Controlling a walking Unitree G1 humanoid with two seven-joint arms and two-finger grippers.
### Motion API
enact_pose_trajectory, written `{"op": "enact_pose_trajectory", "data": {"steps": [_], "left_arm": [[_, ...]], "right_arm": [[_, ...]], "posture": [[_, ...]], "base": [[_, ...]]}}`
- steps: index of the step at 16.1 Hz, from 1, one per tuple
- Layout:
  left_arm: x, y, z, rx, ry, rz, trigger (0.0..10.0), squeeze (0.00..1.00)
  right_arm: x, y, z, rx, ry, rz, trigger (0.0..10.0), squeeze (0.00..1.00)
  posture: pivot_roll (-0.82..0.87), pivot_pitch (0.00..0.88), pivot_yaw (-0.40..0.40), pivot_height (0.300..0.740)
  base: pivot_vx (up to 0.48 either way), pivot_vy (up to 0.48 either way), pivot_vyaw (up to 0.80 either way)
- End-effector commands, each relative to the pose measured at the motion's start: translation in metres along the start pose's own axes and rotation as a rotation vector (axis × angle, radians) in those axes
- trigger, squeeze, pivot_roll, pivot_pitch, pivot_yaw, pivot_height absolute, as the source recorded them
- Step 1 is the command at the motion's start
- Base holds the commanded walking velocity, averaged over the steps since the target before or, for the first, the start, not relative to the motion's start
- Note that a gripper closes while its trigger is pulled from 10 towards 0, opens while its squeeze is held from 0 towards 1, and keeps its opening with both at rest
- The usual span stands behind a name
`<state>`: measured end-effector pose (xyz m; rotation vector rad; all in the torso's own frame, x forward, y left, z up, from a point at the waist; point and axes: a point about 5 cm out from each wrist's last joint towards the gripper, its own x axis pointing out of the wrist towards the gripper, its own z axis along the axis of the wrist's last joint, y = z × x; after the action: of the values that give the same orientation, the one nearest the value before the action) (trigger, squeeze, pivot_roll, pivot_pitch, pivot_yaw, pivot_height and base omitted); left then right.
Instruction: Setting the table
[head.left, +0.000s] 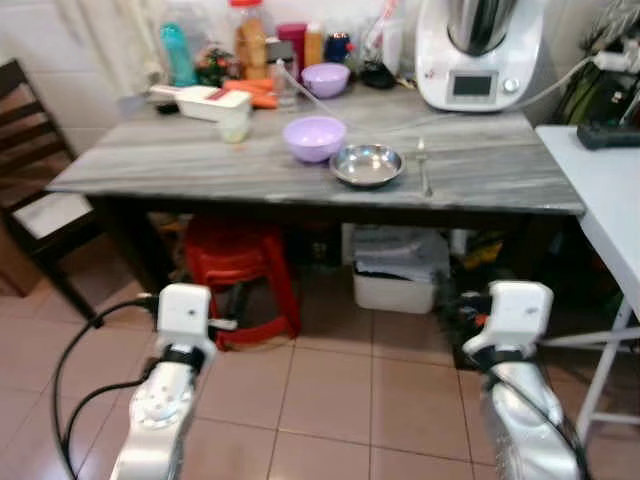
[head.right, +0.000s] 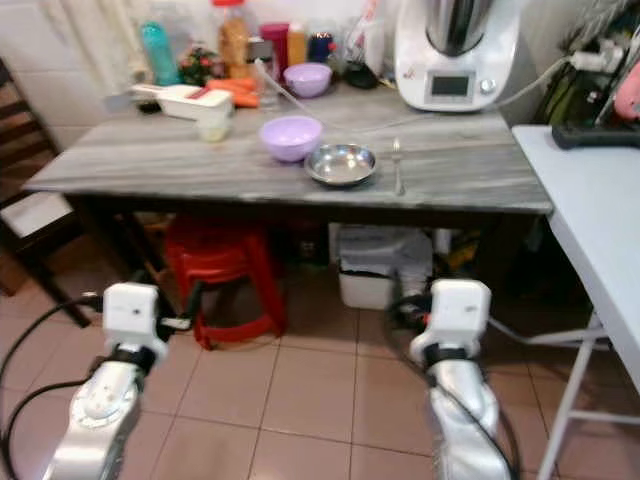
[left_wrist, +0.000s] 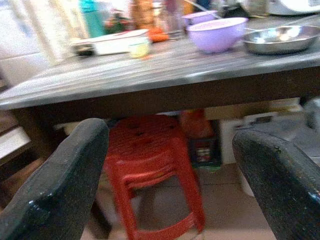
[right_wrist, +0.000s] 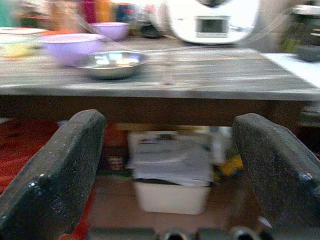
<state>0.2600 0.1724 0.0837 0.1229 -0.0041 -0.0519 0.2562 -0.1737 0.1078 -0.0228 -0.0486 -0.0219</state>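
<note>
A grey marble-look table stands ahead of me. On it sit a lilac bowl, a shallow steel dish beside it on the right, and a spoon right of the dish. A second lilac bowl stands further back. Both arms are held in front of the table, a little above the height of its top. My left gripper is open with nothing between its fingers. My right gripper is open too, and empty.
Bottles and jars, a white grater box and a white kitchen machine crowd the table's back. Under the table are a red stool and a white box. A dark chair stands left, a white table right.
</note>
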Motion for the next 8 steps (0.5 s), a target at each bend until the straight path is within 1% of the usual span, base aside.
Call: {"op": "enact_pose_trajectory", "data": {"steps": [1,2,3,4,8], "left_arm": [[0.0020,-0.0039,0.0045,-0.020,-0.023,-0.027,10.0,0.00],[0.0024,-0.0072,0.0076,-0.059,-0.043,-0.067,10.0,0.00],[0.0030,-0.0089,0.0089,-0.070,-0.045,-0.075,10.0,0.00],[0.0037,-0.0101,0.0089,-0.059,-0.041,-0.074,10.0,0.00],[0.0064,-0.0132,0.0091,-0.080,-0.038,-0.082,10.0,0.00]], "right_arm": [[0.0004,-0.0043,0.0025,-0.009,-0.010,-0.013,10.0,0.00],[0.0002,-0.0035,0.0019,-0.008,-0.009,-0.012,10.0,0.00],[0.0002,-0.0032,0.0015,-0.006,-0.008,-0.012,10.0,0.00],[0.0002,-0.0033,0.0015,-0.006,-0.008,-0.012,10.0,0.00],[0.0004,-0.0050,0.0022,-0.005,-0.008,-0.017,10.0,0.00]], "posture": [[-0.04,0.000,0.074,0.740],[-0.04,0.000,0.074,0.740],[-0.04,0.000,0.074,0.740],[-0.05,0.000,0.074,0.740],[-0.05,0.000,0.073,0.740]], "base": [[0.000,0.000,0.00],[0.000,0.000,0.00],[0.000,0.000,0.00],[0.000,0.000,0.00],[0.000,0.000,0.00]]}}
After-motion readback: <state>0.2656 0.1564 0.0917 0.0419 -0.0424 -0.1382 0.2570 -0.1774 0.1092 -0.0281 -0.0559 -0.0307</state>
